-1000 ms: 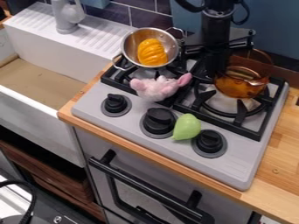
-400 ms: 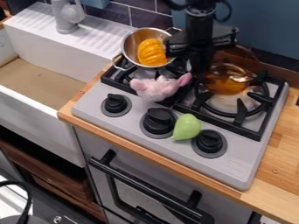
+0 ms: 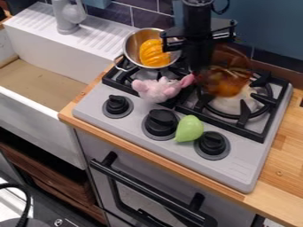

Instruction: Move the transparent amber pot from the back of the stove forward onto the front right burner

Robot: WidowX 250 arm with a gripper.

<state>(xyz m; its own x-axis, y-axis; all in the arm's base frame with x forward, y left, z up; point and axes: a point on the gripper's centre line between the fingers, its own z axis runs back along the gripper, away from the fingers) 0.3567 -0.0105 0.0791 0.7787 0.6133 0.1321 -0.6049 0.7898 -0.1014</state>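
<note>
At the back of the stove, my gripper is shut on the left side of a see-through amber pot. The pot stands tilted over the right burner, its rim raised toward the back wall. Just left of the gripper, a steel pot holds an orange ridged toy. A pink and white plush toy rests on the grates in front of the steel pot. Toward the front, a green pear-shaped toy lies between two black knobs.
The stove has three black knobs along its front. To the left are a white sink and a grey faucet. A wooden counter borders the right side, and a tiled wall rises behind.
My gripper has moved left with the amber pot, which has gone from nearly level to clearly tilted. The steel pot and the toys have stayed in place.
</note>
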